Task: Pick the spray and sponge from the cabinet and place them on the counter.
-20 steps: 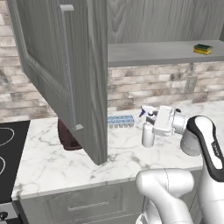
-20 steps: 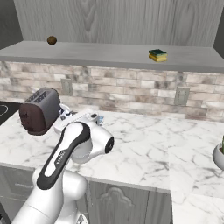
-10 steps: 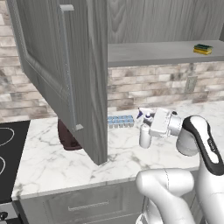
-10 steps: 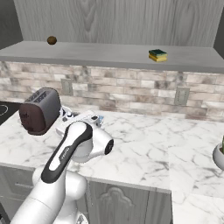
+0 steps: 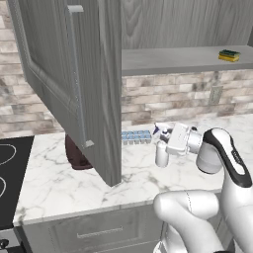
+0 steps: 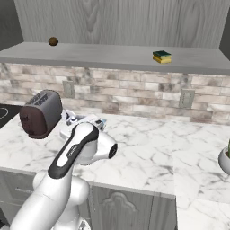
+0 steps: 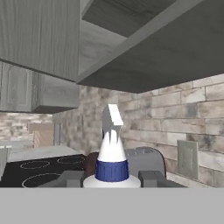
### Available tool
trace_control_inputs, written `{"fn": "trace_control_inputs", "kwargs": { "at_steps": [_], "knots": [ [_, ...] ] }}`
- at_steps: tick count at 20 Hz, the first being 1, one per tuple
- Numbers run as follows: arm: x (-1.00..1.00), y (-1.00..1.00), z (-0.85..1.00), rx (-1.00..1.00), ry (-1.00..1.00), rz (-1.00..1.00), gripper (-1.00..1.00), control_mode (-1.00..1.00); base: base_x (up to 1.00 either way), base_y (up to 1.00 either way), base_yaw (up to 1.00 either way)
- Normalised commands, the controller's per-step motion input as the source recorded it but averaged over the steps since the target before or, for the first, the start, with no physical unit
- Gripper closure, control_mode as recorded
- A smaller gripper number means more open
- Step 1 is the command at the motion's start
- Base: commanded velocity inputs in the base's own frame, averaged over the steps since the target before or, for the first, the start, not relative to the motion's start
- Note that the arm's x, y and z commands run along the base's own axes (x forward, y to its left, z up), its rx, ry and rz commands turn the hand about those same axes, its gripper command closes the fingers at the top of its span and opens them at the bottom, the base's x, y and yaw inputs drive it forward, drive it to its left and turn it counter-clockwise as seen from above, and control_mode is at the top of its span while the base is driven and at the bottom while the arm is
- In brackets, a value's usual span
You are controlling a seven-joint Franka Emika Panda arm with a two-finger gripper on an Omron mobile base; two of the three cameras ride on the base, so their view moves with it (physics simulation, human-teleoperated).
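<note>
My gripper [image 5: 167, 142] is shut on the spray [image 5: 161, 152], a small white bottle held upright low over the white marble counter [image 5: 59, 185], right of the open cabinet door [image 5: 74, 84]. I cannot tell whether its base touches the marble. In the hand view the spray [image 7: 111, 151] rises between my two dark fingertips [image 7: 72, 178], its blue collar at their level. The yellow and green sponge [image 5: 230, 55] lies on the grey cabinet shelf at the far right, also visible as the sponge [image 6: 162, 56] above the brick wall. My arm hides most of the spray [image 6: 70, 117] in the right base view.
A pale blue ice-cube tray [image 5: 136, 136] lies by the wall just left of the spray. The dark toaster [image 6: 40, 112] stands further left, half behind the door. A black stovetop [image 5: 10, 173] is at the far left. A small brown ball [image 6: 53, 41] sits on the shelf.
The gripper with the spray has moved a little to the left and slightly down toward the counter. The sponge has stayed on the shelf.
</note>
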Motion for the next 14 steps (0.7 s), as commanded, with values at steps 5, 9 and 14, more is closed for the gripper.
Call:
{"fn": "trace_control_inputs", "kwargs": {
  "at_steps": [5,9,14],
  "knots": [
    [0.03,0.0,-0.16,0.0,0.0,0.0,1.0,-1.0,0.0,0.0,0.0],
    [0.05,0.0,-0.16,0.0,0.0,0.0,1.0,-1.0,0.0,0.0,0.0],
    [0.07,0.0,-0.14,0.0,0.0,0.0,1.0,-1.0,0.0,0.0,0.0]
  ]
}}
